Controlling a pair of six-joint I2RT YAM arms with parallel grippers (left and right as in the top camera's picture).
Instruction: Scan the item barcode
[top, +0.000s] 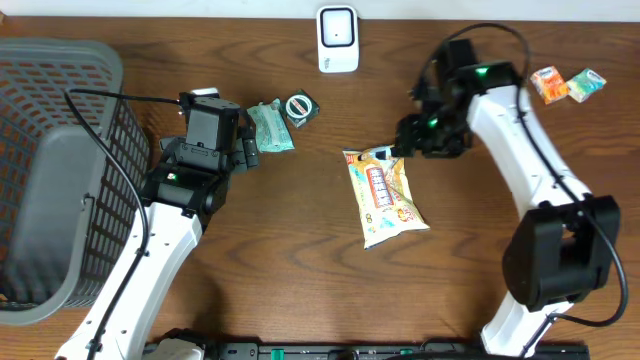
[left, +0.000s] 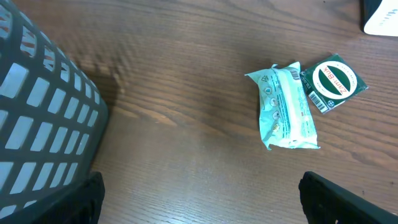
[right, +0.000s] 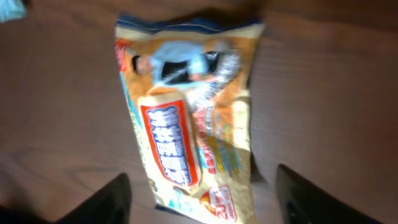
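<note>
Looking at a yellow snack bag (top: 385, 195) lying flat on the table (top: 300, 260), just right of centre in the overhead, printed side up. Found the right gripper (top: 395, 150) hovering at its upper end. From the right wrist view, can see the fingers (right: 106, 202) spread to either side of the bag near the bottom of the frame, bare wood in both gaps, so open and not holding it. Spotted the white scanner (top: 338, 38) well apart at the top edge. Over on the left, got the left gripper (top: 248, 152) wide open too, empty, near a mint packet (top: 270, 128) touching a dark green pack (top: 300, 107), plus a grey basket (top: 60, 150) at far left.
</note>
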